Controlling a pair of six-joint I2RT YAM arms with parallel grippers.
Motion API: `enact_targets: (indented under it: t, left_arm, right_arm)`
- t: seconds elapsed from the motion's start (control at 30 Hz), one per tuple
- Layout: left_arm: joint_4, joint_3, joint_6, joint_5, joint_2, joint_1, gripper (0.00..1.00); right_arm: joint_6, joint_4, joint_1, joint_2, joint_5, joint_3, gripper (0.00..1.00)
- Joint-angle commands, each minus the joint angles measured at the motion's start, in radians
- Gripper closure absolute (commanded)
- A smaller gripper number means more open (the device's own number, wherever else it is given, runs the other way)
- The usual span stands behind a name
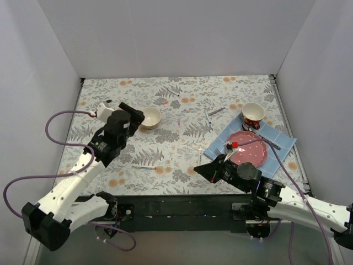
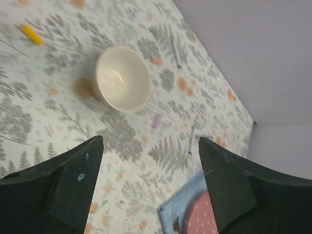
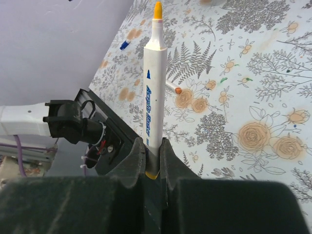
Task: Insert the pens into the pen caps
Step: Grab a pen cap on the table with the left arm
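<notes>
My right gripper (image 3: 152,144) is shut on the lower end of a white pen (image 3: 154,92) with an orange-yellow tip, which stands straight out from the jaws above the cloth. In the top view this gripper (image 1: 203,168) hovers near the front edge. Another pen (image 1: 144,167) lies on the cloth to its left. My left gripper (image 2: 151,146) is open and empty, above the cloth beside the cream bowl (image 2: 122,78). A yellow cap (image 2: 32,34), an orange-pink cap (image 2: 156,60) and a purple cap (image 2: 156,121) lie around the bowl. Two more pens (image 1: 217,111) (image 1: 208,118) lie further right.
A pink dotted plate (image 1: 251,150) sits on a blue napkin (image 1: 281,138) at the right, with a red-and-white cup (image 1: 253,114) and cutlery (image 1: 265,138) beside it. A small blue cap (image 3: 125,45) lies on the cloth. White walls enclose the table on three sides.
</notes>
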Motion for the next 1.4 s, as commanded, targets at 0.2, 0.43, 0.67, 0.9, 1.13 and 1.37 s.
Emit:
enact_targets:
  t: [0.2,0.43,0.67,0.9,1.13,1.37]
  left_arm:
    - [0.122,0.195,0.879,0.028,0.352,0.281,0.07]
    - [-0.018,0.4,1.185,0.441,0.63,0.499,0.17]
    - [0.058,0.335,1.533,0.666,0.698,0.547,0.36]
    - [0.044,0.278,1.855,0.884,0.701,0.551,0.45]
    - [-0.016,0.334,1.94,0.818,0.839,0.553,0.49]
    - [0.07,0.301,1.958,0.748,0.88,0.553,0.5]
  right_arm:
    - [-0.155,-0.079,-0.002,-0.049,0.049,0.084,0.99]
    - [-0.216,-0.134,0.0,-0.043,0.036,0.128,0.99]
    - [-0.245,-0.153,-0.002,-0.038,0.064,0.144,0.99]
    - [-0.253,-0.142,-0.002,-0.005,0.067,0.159,0.99]
    - [-0.253,-0.18,-0.002,0.002,0.091,0.178,0.99]
    - [-0.273,-0.194,-0.002,0.002,0.115,0.195,0.99]
